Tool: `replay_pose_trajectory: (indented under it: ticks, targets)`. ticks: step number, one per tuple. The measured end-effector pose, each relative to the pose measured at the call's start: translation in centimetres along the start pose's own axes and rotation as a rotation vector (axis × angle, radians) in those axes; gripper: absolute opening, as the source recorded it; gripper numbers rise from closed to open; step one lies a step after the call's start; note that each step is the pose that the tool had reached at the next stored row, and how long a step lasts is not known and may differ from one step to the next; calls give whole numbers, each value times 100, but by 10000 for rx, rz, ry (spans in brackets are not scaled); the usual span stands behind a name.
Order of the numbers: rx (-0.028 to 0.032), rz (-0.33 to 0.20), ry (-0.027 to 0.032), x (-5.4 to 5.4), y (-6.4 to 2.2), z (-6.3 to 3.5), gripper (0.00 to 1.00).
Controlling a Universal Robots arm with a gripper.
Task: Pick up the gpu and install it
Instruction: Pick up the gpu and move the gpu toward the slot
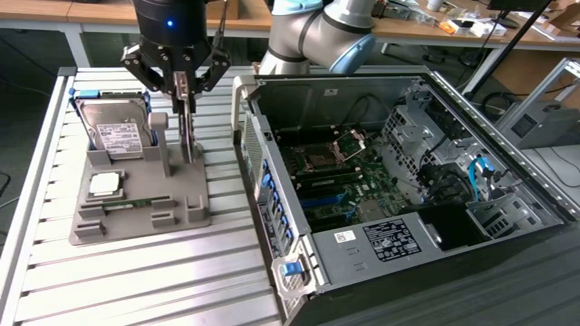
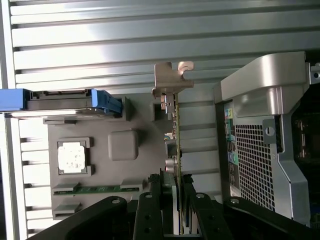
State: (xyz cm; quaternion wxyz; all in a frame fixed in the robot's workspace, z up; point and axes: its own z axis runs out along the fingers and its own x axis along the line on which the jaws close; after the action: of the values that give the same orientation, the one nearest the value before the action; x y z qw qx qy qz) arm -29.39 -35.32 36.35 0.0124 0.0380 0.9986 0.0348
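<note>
In the upper left of the exterior view, the gripper (image 1: 186, 81) is seen clamped on the gpu (image 1: 187, 132). The card is held upright and edge-on, its lower edge at the gray holder (image 1: 136, 221) on the slatted table (image 1: 136, 285). Whether it is seated in a slot cannot be told. In the wrist view, it is pinched between 2 black fingers (image 2: 150, 200), its silvery bracket (image 2: 171, 80) at the far end. 1 hard drive (image 1: 116, 132) is stood just beside it, toward the exterior view's left. The open computer case (image 1: 317, 102) is placed centre and right.
</note>
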Motion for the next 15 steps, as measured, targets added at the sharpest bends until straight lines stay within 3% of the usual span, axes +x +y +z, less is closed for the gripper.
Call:
replay_pose_trajectory:
  ticks: [15]
  targets:
    - [-24,1,1,-3,10,-144,27]
